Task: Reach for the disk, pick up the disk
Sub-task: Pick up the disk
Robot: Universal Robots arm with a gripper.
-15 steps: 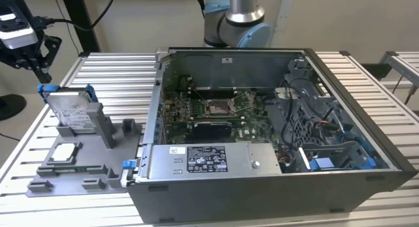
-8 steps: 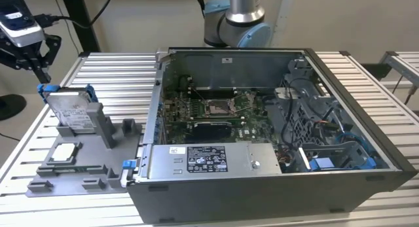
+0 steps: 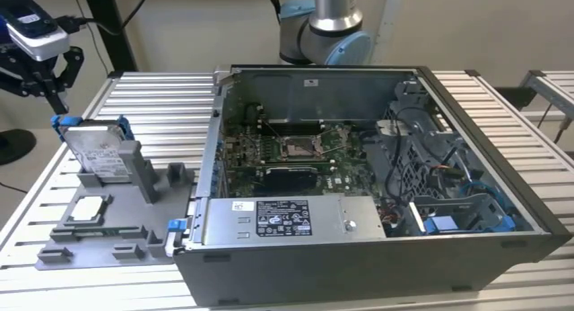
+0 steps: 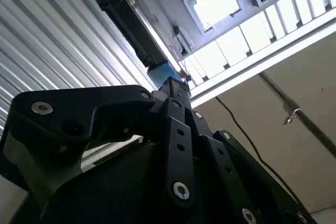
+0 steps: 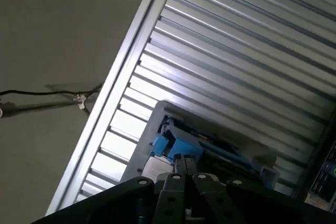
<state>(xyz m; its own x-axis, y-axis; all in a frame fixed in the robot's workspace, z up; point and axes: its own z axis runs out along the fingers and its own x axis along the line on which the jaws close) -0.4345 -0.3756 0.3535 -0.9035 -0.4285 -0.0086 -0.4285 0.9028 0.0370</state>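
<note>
The disk (image 3: 97,150) is stood upright in a grey holder (image 3: 144,217) on the slatted table (image 3: 161,109), at the exterior view's left. The gripper (image 3: 56,104) is poised just above a corner of its blue bracket (image 5: 176,145), with fingertips drawn together and nothing gripped.

Hiding the lower part of the disk (image 3: 93,146) behind the grey holder (image 3: 134,164) by the counter (image 3: 161,96) edge; cropping the end effector (image 3: 54,99) at the exterior view's left; covering one disk end in both wrist views.
</note>
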